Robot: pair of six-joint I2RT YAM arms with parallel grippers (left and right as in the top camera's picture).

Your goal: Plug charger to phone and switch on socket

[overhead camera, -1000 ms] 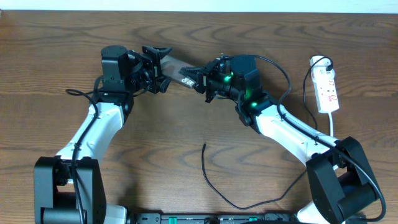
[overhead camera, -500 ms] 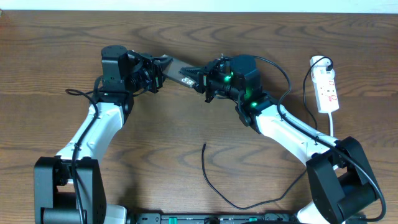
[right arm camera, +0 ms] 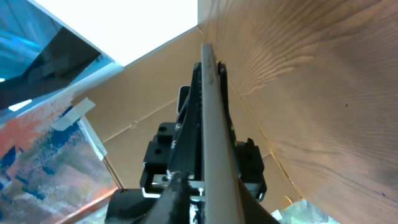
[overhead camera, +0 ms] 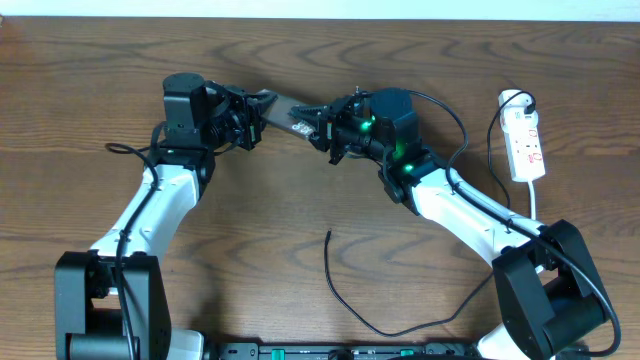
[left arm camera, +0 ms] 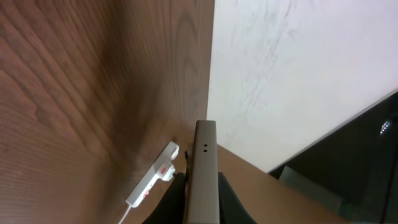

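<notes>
Two grippers share one flat, silver-edged, dark-faced phone [overhead camera: 288, 112] above the brown wooden table [overhead camera: 100, 60]: the left gripper [overhead camera: 256, 108] is closed on one end and the right gripper [overhead camera: 322, 125] is opening at the opposite end. The thin black charger cable [overhead camera: 330, 275] lies loose near the front; the white power strip [overhead camera: 526, 145] rests far right.

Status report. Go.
Left gripper shut on phone, right gripper opening. Charger lying loose, tip unplugged. Socket at right, untouched. Nothing in the way.
</notes>
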